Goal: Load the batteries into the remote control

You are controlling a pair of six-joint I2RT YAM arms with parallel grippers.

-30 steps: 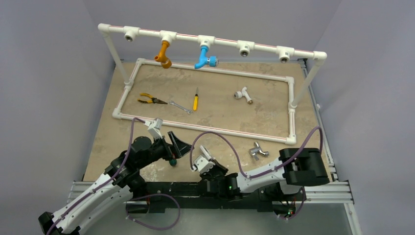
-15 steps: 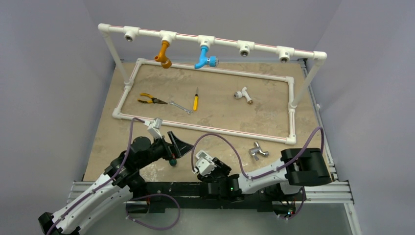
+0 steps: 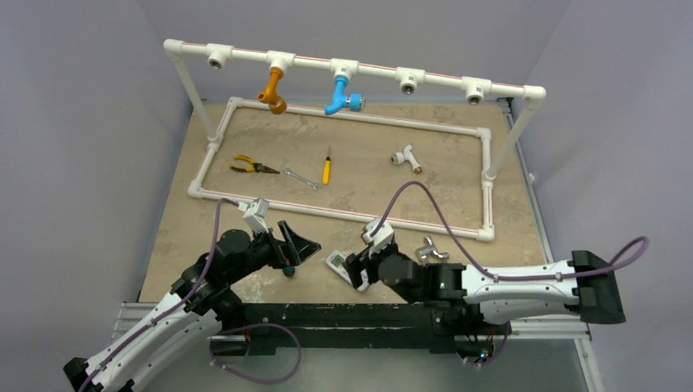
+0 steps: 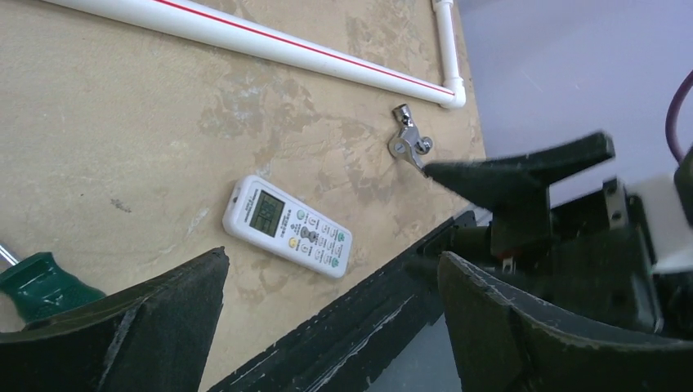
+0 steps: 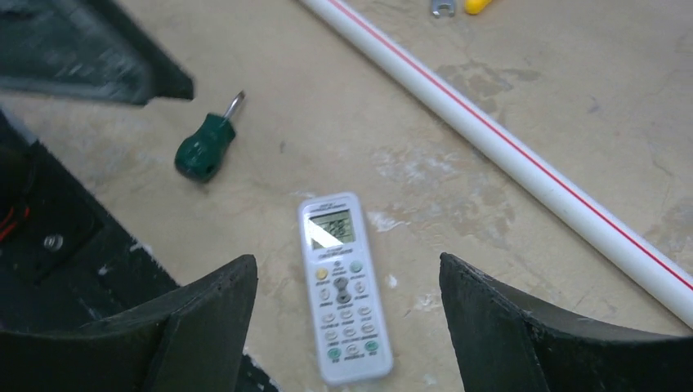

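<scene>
Inspected from above and from both wrists.

Found on the table (image 3: 180, 237), on the near side of the white pipe frame (image 3: 351, 214) and close to the front edge: the remote control (image 5: 343, 286). Lying flat, screen and buttons up, battery bay side down and hidden.

Left gripper (image 3: 301, 249) off to the remote's left, jaws spread wide, nothing between them. Right gripper (image 5: 347, 261) poised over the remote, jaws likewise spread to either side of it, apparently without contact.

Judged light, rigid and smooth-shelled. Likely to skid on the tabletop if pushed from one side only. Recommended hold: across the narrow width, on the plain long edges near mid-length, clear of screen and buttons. To be turned over before any loading.

Green-handled screwdriver (image 5: 204, 147) apart to one side. Silver fitting (image 4: 406, 140) well clear.

No batteries located in any view.
</scene>
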